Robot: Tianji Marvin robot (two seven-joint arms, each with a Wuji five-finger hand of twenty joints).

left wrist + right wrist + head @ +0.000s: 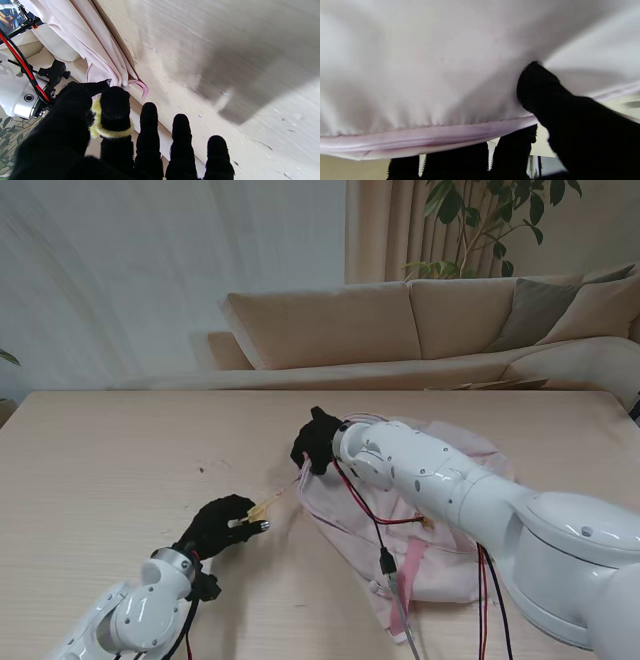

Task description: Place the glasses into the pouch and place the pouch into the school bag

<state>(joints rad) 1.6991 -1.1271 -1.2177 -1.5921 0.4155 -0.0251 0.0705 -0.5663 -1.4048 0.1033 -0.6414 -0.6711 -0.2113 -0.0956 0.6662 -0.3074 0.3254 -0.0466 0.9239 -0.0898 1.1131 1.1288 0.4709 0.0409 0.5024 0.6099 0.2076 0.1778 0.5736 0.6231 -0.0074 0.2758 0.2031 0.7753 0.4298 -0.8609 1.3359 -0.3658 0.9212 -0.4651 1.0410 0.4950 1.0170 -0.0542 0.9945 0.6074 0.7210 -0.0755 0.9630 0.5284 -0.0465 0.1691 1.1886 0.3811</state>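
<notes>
The pink school bag (pixel 440 510) lies on the table at my right. My right hand (pixel 318 442) is shut on the bag's zipped edge (pixel 425 140), thumb (pixel 545 90) on top of the cloth and the other fingers beneath it, holding that edge up. My left hand (pixel 222 525) is nearer to me and left of the bag. It pinches a thin, fuzzy yellow thing, seemingly the pouch (pixel 268 505), between thumb and index finger (pixel 115 110). The pouch (pixel 98 125) reaches toward the bag's lifted edge (pixel 100 57). No glasses are visible.
The light wooden table (pixel 110 470) extends left of and beyond the hands. Red and black cables (pixel 385 550) hang from my right arm across the bag. A beige sofa (pixel 400 320) and a plant stand behind the table's far edge.
</notes>
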